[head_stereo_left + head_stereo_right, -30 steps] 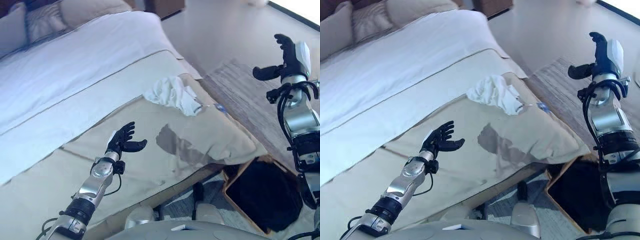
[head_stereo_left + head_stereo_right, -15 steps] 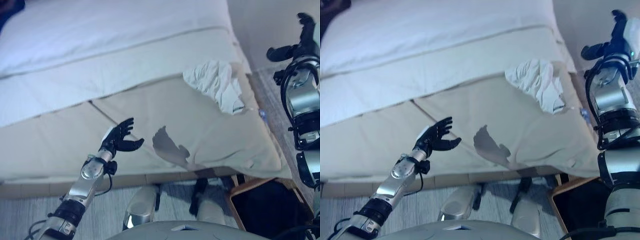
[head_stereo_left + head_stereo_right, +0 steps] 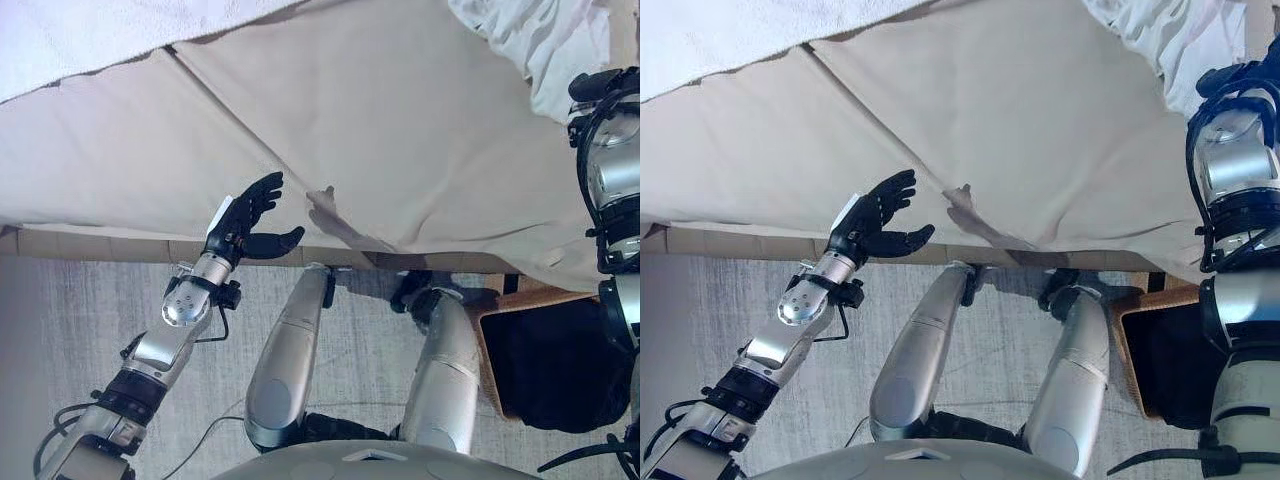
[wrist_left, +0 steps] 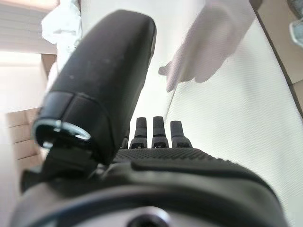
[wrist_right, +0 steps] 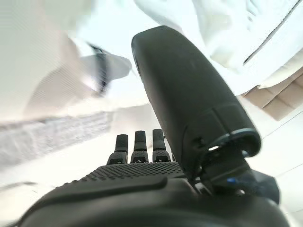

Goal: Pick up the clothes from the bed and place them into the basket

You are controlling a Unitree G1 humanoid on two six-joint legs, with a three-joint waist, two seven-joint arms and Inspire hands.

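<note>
Bed (image 3: pixel 400 130): beige cover fills upper part of head views; its near edge runs across the middle, w/ a darker base strip below.
White sheet (image 3: pixel 90 35): upper left corner, lying over the beige cover.
Clothes (image 3: pixel 545 40): crumpled white garment on the bed, upper right corner, partly cut off by the frame edge; also shows as a pale heap (image 4: pixel 64 21) in my left wrist view. Not touched by either of my hands.
Basket (image 3: pixel 492 360): wooden rim, dark inside, on the floor at lower right, just past the bed's corner; partly hidden behind my right arm.
Rug (image 3: pixel 70 340): grey, textured, covers the floor below the bed edge.
My left hand (image 3: pixel 248 222): raised in front of the bed's near edge, over the rug line; fingers spread & straight, thumb out to the side, holds nothing. Well apart from the clothes, w/ the whole beige cover between.
My right hand (image 5: pixel 142 189): in head views only a dark bit at the right edge, next to the garment; wrist view shows fingers (image 5: pixel 137 142) straight, thumb extended, nothing in the grasp. White fabric lies beyond the fingertips, no contact visible.
In the way: my right forearm blocks part of the basket.
</note>
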